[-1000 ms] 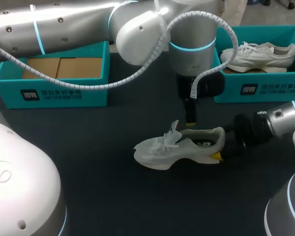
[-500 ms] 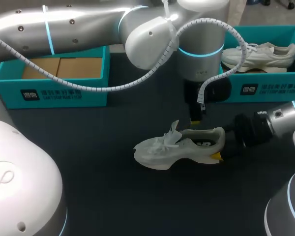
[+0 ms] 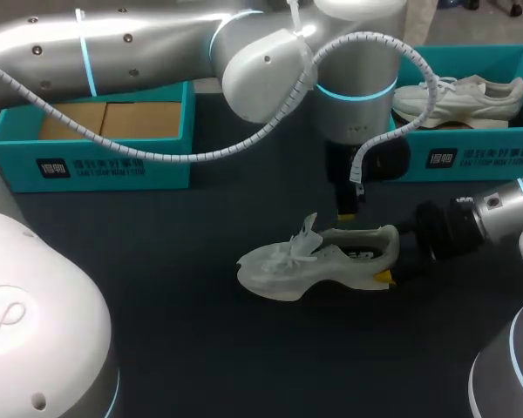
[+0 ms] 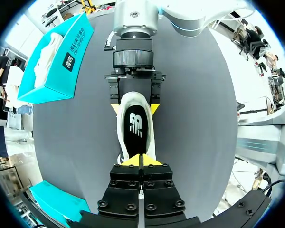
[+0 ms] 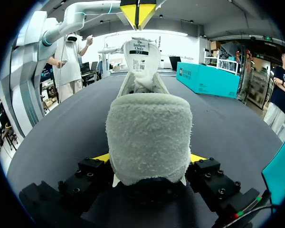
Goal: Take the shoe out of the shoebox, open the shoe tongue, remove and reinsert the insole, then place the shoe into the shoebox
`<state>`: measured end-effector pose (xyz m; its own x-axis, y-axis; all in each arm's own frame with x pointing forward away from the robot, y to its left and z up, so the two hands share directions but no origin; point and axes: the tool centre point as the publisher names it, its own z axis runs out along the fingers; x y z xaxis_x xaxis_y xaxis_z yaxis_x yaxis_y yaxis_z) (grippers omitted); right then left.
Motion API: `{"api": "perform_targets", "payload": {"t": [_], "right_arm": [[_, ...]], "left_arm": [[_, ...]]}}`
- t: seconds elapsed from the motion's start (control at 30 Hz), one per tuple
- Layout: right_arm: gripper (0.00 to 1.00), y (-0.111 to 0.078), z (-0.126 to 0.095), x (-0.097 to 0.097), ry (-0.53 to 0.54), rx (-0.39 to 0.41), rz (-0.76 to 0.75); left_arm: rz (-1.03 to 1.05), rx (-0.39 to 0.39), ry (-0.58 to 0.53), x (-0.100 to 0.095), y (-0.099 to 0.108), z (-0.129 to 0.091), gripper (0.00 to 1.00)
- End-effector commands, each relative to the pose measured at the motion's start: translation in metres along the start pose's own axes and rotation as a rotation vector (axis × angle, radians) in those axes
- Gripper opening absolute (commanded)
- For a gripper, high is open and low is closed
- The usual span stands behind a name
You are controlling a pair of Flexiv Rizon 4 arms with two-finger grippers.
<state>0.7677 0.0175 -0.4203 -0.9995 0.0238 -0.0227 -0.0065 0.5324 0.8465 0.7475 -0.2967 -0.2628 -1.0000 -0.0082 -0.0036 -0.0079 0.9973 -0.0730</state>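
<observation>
One white shoe (image 3: 318,257) stands on the dark table (image 3: 200,348), toe toward 9 o'clock, well apart from the teal shoebox (image 3: 96,165) at 10 o'clock. The right gripper (image 5: 149,161) clamps its heel from both sides. The left gripper (image 4: 139,160) hangs just above the shoe's opening, its fingertips pressed together with nothing between them.

My left tool (image 3: 346,214) hangs just above the shoe (image 3: 314,261) at its collar, tips pressed together, so the straight drop into the opening is taken. The heel end is blocked too: my right tool (image 3: 385,277) grips it from both sides. The toe end and the near side of the shoe face bare table (image 3: 183,348), open for an approach. The far side is walled by the left shoebox (image 3: 91,165) and the right shoebox (image 3: 471,157), which holds a second shoe (image 3: 458,96). My left arm (image 3: 157,43) fills the gap between them.
</observation>
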Motion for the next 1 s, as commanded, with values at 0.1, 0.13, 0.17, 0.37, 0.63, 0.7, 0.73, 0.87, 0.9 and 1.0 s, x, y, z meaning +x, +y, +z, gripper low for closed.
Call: {"api": "perform_targets", "payload": {"t": [0.1, 0.13, 0.17, 0.37, 0.63, 0.7, 0.73, 0.87, 0.9, 1.0], "right_arm": [[0.00, -0.001, 0.003, 0.000, -0.001, 0.005, 0.001], [0.00, -0.001, 0.003, 0.000, -0.001, 0.005, 0.001], [0.00, -0.001, 0.003, 0.000, -0.001, 0.005, 0.001], [0.00, -0.001, 0.003, 0.000, -0.001, 0.005, 0.001], [0.00, -0.001, 0.003, 0.000, -0.001, 0.005, 0.001], [0.00, -0.001, 0.003, 0.000, -0.001, 0.005, 0.001], [0.00, -0.001, 0.003, 0.000, -0.001, 0.005, 0.001], [0.00, -0.001, 0.003, 0.000, -0.001, 0.005, 0.001], [0.00, -0.001, 0.003, 0.000, -0.001, 0.005, 0.001], [0.00, -0.001, 0.003, 0.000, -0.001, 0.005, 0.001]], "left_arm": [[0.000, 0.000, 0.000, 0.000, 0.000, 0.000, 0.00], [0.023, 0.007, 0.011, -0.001, -0.001, 0.002, 0.00], [0.026, 0.011, 0.014, -0.003, -0.002, 0.005, 0.00], [0.054, 0.027, 0.038, -0.006, -0.012, 0.023, 0.00], [0.100, 0.008, 0.067, -0.017, -0.028, 0.053, 0.00], [0.109, 0.001, 0.070, -0.018, -0.032, 0.059, 0.00], [0.113, 0.001, 0.074, -0.018, -0.034, 0.062, 0.00], [0.129, -0.006, 0.085, -0.019, -0.041, 0.076, 0.00], [0.132, -0.006, 0.086, -0.019, -0.042, 0.079, 0.00], [0.141, -0.013, 0.101, -0.018, -0.044, 0.090, 0.00]]}}
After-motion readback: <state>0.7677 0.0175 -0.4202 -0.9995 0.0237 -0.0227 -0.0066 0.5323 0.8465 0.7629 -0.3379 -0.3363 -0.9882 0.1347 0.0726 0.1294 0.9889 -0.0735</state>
